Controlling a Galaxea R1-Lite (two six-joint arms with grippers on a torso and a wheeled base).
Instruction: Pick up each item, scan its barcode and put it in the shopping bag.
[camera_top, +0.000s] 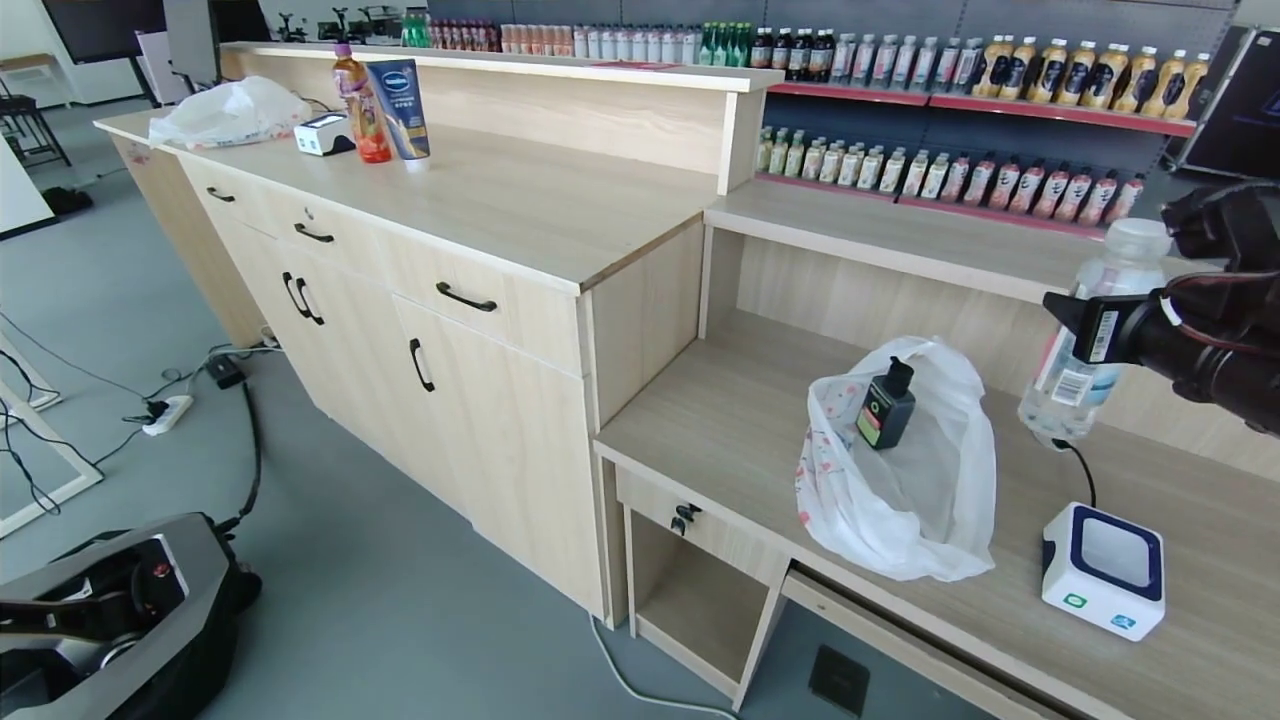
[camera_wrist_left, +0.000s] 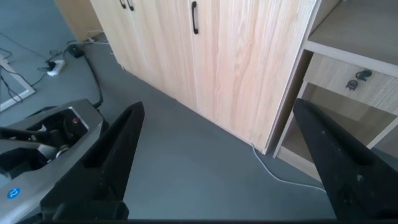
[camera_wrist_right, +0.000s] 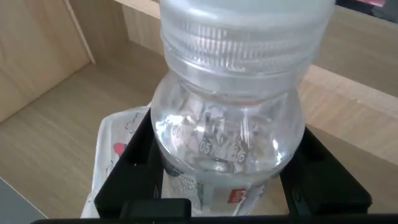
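Note:
My right gripper (camera_top: 1090, 330) is shut on a clear water bottle (camera_top: 1095, 330), held upright in the air above the low counter, its barcode label facing outward. In the right wrist view the bottle (camera_wrist_right: 230, 124) stands between the black fingers (camera_wrist_right: 134, 168). Below it sits the white and blue barcode scanner (camera_top: 1103, 568) on the counter. To the left lies the white shopping bag (camera_top: 905, 470), open, with a dark bottle (camera_top: 886, 406) inside. My left gripper (camera_wrist_left: 217, 162) hangs open high over the grey floor, beside the cabinet.
On the tall counter (camera_top: 520, 200) at the back left stand an orange drink bottle (camera_top: 360, 105), a blue tube (camera_top: 402, 108), a small white device (camera_top: 322, 133) and a plastic bag (camera_top: 228, 112). Shelves of bottles (camera_top: 940, 110) line the back wall. Cables lie on the floor (camera_top: 170, 400).

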